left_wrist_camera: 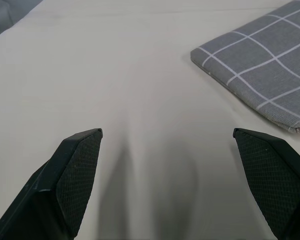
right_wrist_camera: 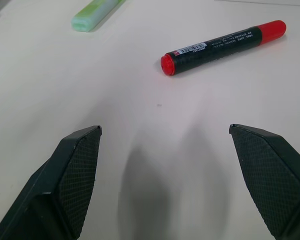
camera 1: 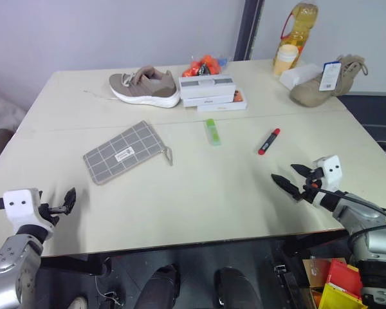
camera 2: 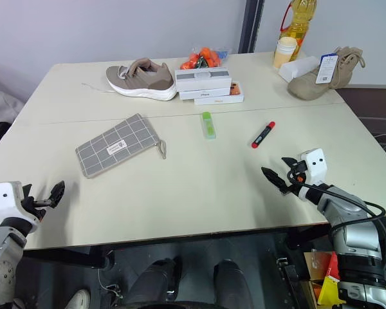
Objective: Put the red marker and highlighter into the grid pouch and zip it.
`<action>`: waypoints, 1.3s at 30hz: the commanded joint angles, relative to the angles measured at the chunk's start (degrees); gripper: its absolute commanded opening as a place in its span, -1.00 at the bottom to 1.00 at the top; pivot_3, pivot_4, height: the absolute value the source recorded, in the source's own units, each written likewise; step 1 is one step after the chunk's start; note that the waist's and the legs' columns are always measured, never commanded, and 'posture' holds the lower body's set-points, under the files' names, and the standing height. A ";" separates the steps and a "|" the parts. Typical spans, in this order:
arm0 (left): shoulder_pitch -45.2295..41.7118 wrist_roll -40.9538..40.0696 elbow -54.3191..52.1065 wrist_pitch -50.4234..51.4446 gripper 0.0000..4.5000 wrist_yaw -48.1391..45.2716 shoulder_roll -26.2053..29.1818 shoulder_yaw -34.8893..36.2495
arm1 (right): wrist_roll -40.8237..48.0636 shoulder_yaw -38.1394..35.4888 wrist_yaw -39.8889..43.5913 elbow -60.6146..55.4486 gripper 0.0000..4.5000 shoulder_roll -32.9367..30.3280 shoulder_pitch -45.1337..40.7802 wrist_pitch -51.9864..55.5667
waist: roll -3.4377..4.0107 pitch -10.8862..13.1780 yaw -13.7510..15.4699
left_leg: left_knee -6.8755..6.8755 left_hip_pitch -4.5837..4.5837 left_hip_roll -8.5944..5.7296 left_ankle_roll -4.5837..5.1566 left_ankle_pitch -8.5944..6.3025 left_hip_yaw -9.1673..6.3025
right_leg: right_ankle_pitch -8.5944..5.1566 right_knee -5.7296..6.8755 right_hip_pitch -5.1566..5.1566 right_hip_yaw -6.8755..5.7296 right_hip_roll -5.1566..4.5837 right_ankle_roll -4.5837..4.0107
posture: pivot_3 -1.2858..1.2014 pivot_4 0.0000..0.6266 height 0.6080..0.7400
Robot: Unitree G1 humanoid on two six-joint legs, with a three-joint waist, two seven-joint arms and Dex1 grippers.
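The grid pouch [camera 1: 124, 151] lies flat on the table's left half, its zipper cord toward the middle. A light-green highlighter [camera 1: 213, 131] rests near the table's centre, and the red marker [camera 1: 269, 141] lies to its right. My right gripper [camera 1: 291, 177] hovers open over the table near the front right edge, a short way in front of the marker [right_wrist_camera: 222, 40], nothing between its fingers [right_wrist_camera: 70, 175]. My left gripper [camera 1: 69, 199] stands open at the front left edge, apart from the pouch [left_wrist_camera: 260, 65], and holds nothing.
At the back stand a beige sneaker [camera 1: 145, 86], stacked white boxes [camera 1: 209, 91], an orange packet [camera 1: 204, 65], an oil bottle [camera 1: 297, 29], a cup [camera 1: 285, 60] and a tan boot [camera 1: 328, 80]. A red and yellow item [camera 1: 338, 286] sits below the table's front right corner.
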 commanded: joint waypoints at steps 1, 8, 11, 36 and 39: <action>0.96 -0.48 -2.83 -0.25 1.00 0.41 0.01 1.68 | 0.66 -0.40 0.30 -0.41 0.89 -0.30 -1.88 -1.29 | 0.00 0.00 -0.02 | 0.00 0.00 0.00 0.00 0.00 0.00 | 0.00 0.00 0.00 0.00 0.00 0.00 | 0.03 -0.52 1.00; 0.61 -1.04 -3.10 -1.26 1.00 2.28 -1.55 2.13 | 0.25 0.48 0.42 0.34 0.89 -0.09 -3.36 -1.36 | 0.00 0.00 0.01 | 0.00 0.00 0.01 0.00 0.00 0.01 | 0.00 -0.01 0.01 0.00 0.00 0.00 | 0.03 -0.52 1.00; 0.58 -1.01 -3.17 -2.06 1.00 1.65 -1.51 1.96 | 0.34 0.99 0.43 0.35 0.89 0.08 -4.15 -1.42 | 0.00 0.00 0.00 | 0.00 0.00 0.01 0.00 0.00 0.01 | 0.00 -0.01 0.01 -0.01 0.00 0.00 | 0.03 -0.52 1.00; -0.66 2.79 -1.35 -8.42 1.00 -1.79 -1.09 -2.61 | -4.14 23.71 -4.84 -8.65 -0.45 17.18 -18.24 3.96 | 0.00 0.00 -0.15 | -0.01 0.00 0.01 0.00 0.00 -0.02 | 0.01 0.00 -0.04 -0.01 0.02 0.01 | 0.03 -0.52 1.00; 0.16 3.39 -0.68 -9.05 1.00 -3.24 0.78 -1.83 | -6.78 26.66 -7.83 -4.87 -0.96 21.68 -22.09 3.69 | 0.00 0.00 -0.35 | -0.05 0.00 0.02 -0.01 0.00 -0.03 | 0.02 0.03 -0.12 -0.01 0.04 0.02 | 0.03 -0.52 1.00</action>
